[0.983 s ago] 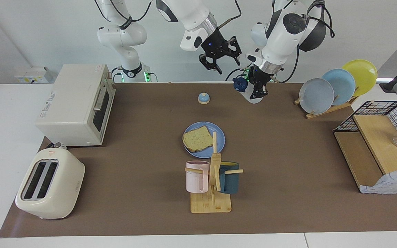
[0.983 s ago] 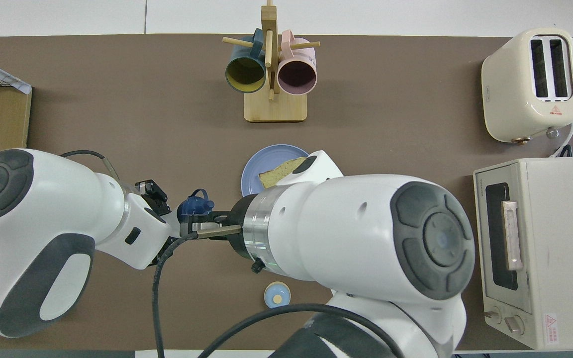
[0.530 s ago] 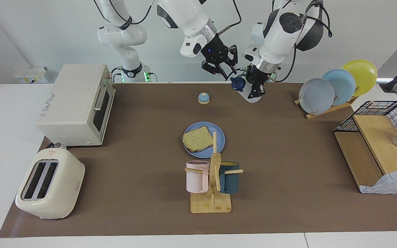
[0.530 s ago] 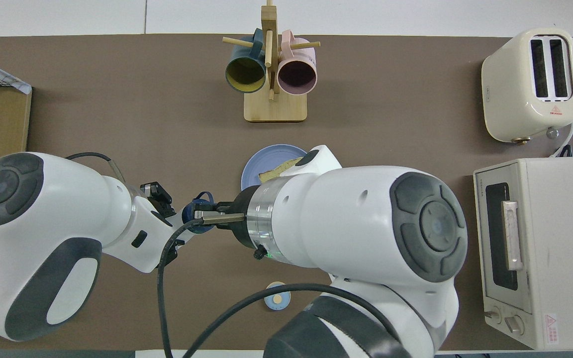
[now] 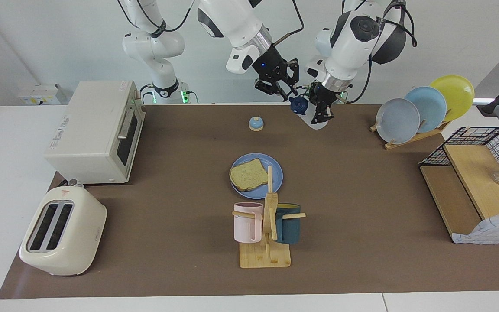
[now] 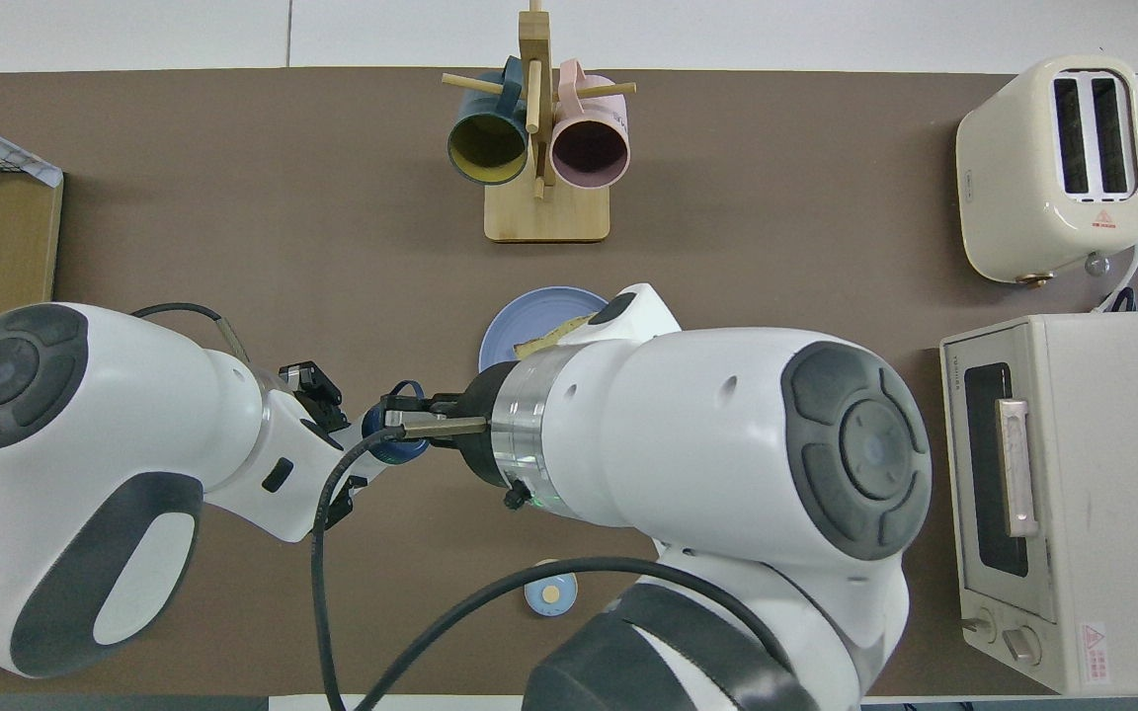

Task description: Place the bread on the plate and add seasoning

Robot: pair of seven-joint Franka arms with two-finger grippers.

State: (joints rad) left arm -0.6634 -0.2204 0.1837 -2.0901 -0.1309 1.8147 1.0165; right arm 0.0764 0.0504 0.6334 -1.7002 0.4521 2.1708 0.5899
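Note:
The bread lies flat on the blue plate in the middle of the table; in the overhead view about half of the plate and an edge of the bread show past the right arm. My left gripper is shut on the seasoning, held tilted in the air over the robots' edge of the mat, its navy cap pointing toward the right arm's end. My right gripper is right at that cap, coming in from above and beside it.
A small blue bell sits on the mat beside the raised bottle. A mug rack stands just farther from the robots than the plate. An oven and a toaster stand at the right arm's end, a plate rack and a shelf at the left arm's end.
My right gripper has come down and across to the bottle's cap. My left gripper has held the bottle in place.

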